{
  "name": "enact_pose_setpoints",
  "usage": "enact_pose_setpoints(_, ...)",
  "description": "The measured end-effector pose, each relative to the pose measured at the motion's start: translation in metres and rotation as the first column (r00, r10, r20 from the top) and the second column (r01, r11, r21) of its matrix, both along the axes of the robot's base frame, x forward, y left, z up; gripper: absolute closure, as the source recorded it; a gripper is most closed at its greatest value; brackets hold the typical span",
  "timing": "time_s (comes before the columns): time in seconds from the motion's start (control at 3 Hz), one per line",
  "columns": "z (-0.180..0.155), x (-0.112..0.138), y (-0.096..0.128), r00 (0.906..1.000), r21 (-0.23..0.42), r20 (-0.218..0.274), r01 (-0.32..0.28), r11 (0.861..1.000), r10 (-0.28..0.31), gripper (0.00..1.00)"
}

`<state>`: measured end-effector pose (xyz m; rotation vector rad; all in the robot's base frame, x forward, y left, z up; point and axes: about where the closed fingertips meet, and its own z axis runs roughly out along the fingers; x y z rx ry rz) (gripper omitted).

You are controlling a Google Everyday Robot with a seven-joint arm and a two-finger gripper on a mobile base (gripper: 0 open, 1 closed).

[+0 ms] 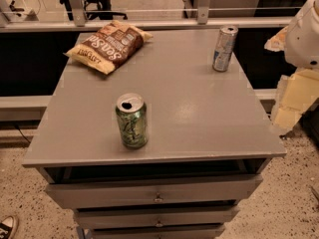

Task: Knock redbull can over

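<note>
The redbull can (224, 49) is slim, silver and blue, and stands upright near the far right corner of the grey table top (189, 108). My gripper (293, 101) shows as a pale blocky shape at the right edge of the view. It hangs under the white arm housing (305, 31), off the table's right side. It is well apart from the can, to the can's right and nearer the camera, and it touches nothing on the table.
A wider green can (132, 120) with an open top stands upright near the table's front edge. A brown and yellow chip bag (109, 45) lies at the far left corner. Drawers (157, 193) sit below the top. A glass railing runs behind the table.
</note>
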<state>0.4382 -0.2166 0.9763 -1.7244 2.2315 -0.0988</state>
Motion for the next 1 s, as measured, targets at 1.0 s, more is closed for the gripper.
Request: enact_pose_setpoints(1.0, -0.020, 0.065, -0.033, 0.9895, 0.073, 0.135, 0.043, 0.996, -0.052, 0.00)
